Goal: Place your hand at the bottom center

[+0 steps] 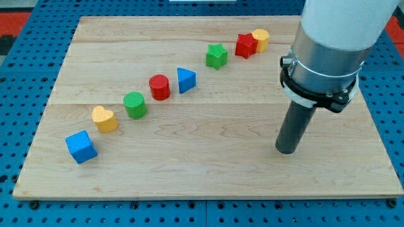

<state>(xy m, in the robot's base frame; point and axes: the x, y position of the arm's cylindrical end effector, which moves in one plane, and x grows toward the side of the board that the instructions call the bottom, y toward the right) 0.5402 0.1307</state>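
My tip (286, 150) rests on the wooden board (208, 170) in its lower right part, far from all blocks. The blocks run in a slanted line from the view's lower left to upper right: a blue cube (81, 147), a yellow heart (105, 118), a green cylinder (135, 104), a red cylinder (160, 87), a blue triangle (185, 80), a green star (216, 56), a red star (245, 45) and a yellow hexagon (261, 39). The red star touches the yellow hexagon. The nearest block to my tip is the blue triangle, well to the upper left.
The arm's wide grey and white body (328, 50) hangs over the board's right side. A blue pegboard table (25, 94) surrounds the board on all sides.
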